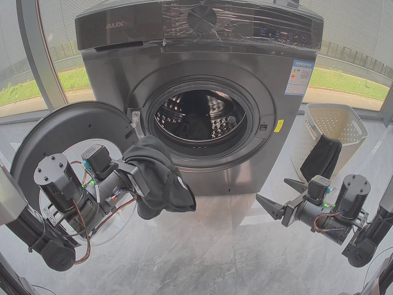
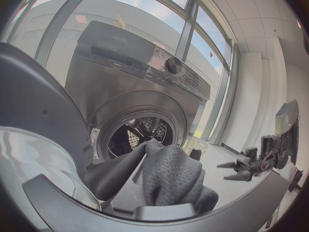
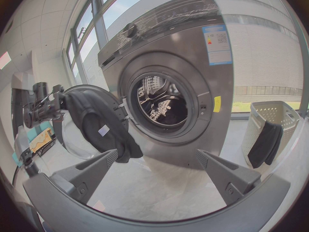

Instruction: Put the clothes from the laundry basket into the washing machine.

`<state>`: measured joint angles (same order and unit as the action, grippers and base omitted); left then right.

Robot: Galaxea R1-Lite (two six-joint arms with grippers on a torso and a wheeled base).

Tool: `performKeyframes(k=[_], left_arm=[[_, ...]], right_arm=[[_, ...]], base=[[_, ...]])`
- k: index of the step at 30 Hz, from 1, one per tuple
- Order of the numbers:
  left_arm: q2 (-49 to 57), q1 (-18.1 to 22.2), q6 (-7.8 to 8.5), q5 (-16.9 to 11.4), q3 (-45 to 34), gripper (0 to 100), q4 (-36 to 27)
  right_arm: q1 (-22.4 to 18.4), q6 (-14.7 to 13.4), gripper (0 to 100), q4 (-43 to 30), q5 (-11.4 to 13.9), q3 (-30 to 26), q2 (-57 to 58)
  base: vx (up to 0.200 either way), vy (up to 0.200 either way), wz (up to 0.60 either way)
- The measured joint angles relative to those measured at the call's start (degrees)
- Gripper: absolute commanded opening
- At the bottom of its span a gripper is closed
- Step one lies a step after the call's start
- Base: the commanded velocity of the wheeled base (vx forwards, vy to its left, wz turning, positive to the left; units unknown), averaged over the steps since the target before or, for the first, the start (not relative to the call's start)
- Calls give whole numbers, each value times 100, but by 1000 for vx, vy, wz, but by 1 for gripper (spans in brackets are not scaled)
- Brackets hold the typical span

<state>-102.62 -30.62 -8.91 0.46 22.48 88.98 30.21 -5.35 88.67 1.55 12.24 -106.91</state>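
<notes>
A grey front-loading washing machine [image 1: 196,91] stands ahead, its round door [image 1: 69,132] swung open to the left. Dark cloth lies inside the drum [image 1: 200,117]. My left gripper [image 1: 143,177] is shut on a black garment [image 1: 163,181] that hangs just below and left of the drum opening. In the left wrist view the garment [image 2: 170,174] bunches over the fingers. My right gripper [image 1: 282,197] hangs open and empty over the floor, beside the white laundry basket [image 1: 348,123]. Another dark garment [image 1: 321,158] drapes over the basket's rim.
Grey tiled floor [image 1: 213,246] stretches in front of the machine. Tall windows with metal frames [image 1: 37,54] run behind it. The open door sits close to my left arm.
</notes>
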Motion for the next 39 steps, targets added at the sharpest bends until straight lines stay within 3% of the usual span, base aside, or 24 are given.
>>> performKeyframes(k=[3,8,14,23,32,39], left_arm=[[74,-57,119,-13,-134,0,0],[149,-94,166,-35,-204,0,2],[96,-121,293,20,-241,0,0],[28,-124,311,-20,-297,0,0],[-68,-143,306,-2,-289,0,0],[-116,-146,311,7,-308,0,-2]], right_arm=[[-119,-1,100,1,9,71,30],[-168,-20,100,0,-13,137,82],[-150,-26,100,0,-22,165,107],[-50,-37,100,-2,-32,162,115],[2,-37,100,0,-27,143,115],[44,-37,100,-2,-29,132,105]], base=[[67,0,0],[200,0,0],[0,0,0],[133,0,0],[0,0,0],[171,0,0]])
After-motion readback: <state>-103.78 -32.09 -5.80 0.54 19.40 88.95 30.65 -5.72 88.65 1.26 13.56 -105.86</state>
